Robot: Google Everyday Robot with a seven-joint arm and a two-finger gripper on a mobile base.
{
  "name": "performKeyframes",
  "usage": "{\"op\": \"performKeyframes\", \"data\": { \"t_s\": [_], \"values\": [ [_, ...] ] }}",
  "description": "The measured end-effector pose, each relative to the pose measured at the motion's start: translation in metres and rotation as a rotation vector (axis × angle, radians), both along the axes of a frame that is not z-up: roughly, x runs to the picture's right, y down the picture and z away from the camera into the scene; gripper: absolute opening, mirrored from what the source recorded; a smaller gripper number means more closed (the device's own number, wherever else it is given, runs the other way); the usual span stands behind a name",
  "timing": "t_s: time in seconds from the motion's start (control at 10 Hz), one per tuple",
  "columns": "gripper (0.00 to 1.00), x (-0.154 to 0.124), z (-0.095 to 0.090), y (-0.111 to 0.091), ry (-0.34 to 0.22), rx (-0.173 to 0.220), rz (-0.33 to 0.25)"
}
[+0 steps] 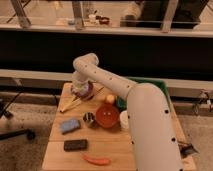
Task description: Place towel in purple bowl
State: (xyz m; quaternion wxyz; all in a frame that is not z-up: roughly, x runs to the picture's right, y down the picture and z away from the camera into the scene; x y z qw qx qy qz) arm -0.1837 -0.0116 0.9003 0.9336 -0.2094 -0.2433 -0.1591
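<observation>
The purple bowl (84,92) stands at the far left of the wooden table (115,150). My gripper (80,88) is at the end of the white arm, reaching down right over the bowl and covering most of it. I cannot make out the towel; it is hidden by the gripper or inside the bowl.
Pale yellow strips (70,104) lie in front of the bowl. Nearer are a blue sponge (70,125), a dark can (89,118), a red bowl (107,117), a white cup (124,120), a yellow fruit (110,99), a dark block (75,145) and a red chili (96,160). A green bin (152,85) sits behind the arm.
</observation>
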Motion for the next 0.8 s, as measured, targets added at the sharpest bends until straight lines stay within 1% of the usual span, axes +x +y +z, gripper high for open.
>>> {"op": "performKeyframes", "data": {
  "t_s": [0.2, 0.3, 0.4, 0.5, 0.6, 0.7, 0.8],
  "values": [
    [0.07, 0.0, 0.015, -0.005, 0.003, 0.002, 0.014],
    [0.07, 0.001, 0.019, -0.005, 0.005, 0.002, 0.018],
    [0.09, 0.002, 0.025, -0.004, 0.01, -0.001, 0.02],
    [0.14, 0.003, 0.029, -0.001, 0.015, -0.006, 0.018],
    [0.22, 0.004, 0.032, 0.001, 0.023, -0.01, 0.016],
    [0.35, 0.004, 0.032, 0.001, 0.026, -0.014, 0.015],
    [0.45, 0.005, 0.029, 0.0, 0.024, -0.008, 0.007]
  ]
}}
